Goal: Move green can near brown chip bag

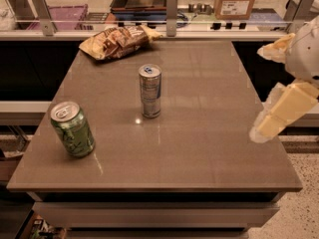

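The green can (73, 129) stands at the desk's (199, 153) front left corner, well apart from the chip bag (117, 40). The tool (279, 111) hangs at the right edge, wide open.

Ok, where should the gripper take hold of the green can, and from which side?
Probably the middle of the green can, from the right: it stands upright, sides free, near the table's front left corner. The gripper hangs by the right edge, so pass in front of the silver can.
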`<action>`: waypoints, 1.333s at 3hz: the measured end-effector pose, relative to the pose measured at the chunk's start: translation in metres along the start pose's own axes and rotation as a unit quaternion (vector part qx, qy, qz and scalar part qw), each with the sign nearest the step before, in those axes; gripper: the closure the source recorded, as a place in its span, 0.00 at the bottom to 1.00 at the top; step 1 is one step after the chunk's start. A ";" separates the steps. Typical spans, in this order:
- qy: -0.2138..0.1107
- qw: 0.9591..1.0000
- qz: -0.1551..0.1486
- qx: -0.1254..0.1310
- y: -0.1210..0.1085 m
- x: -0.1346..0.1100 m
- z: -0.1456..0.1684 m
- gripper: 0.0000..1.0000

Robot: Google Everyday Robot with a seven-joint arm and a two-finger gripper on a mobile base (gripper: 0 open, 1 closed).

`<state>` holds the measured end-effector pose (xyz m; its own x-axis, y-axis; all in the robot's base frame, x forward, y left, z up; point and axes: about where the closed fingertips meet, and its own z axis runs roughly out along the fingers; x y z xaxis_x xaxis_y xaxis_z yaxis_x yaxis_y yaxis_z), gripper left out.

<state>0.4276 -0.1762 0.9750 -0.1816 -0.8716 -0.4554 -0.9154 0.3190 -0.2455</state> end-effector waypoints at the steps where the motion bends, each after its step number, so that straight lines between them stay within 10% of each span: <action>1: -0.082 0.997 -0.001 -0.009 0.019 -0.023 0.017 0.00; 2: -0.166 0.986 -0.004 -0.027 0.036 -0.051 0.034 0.00; 4: -0.297 0.952 -0.010 -0.078 0.069 -0.104 0.060 0.00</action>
<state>0.4048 -0.0413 0.9534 0.0287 -0.4975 -0.8670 -0.9670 0.2059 -0.1502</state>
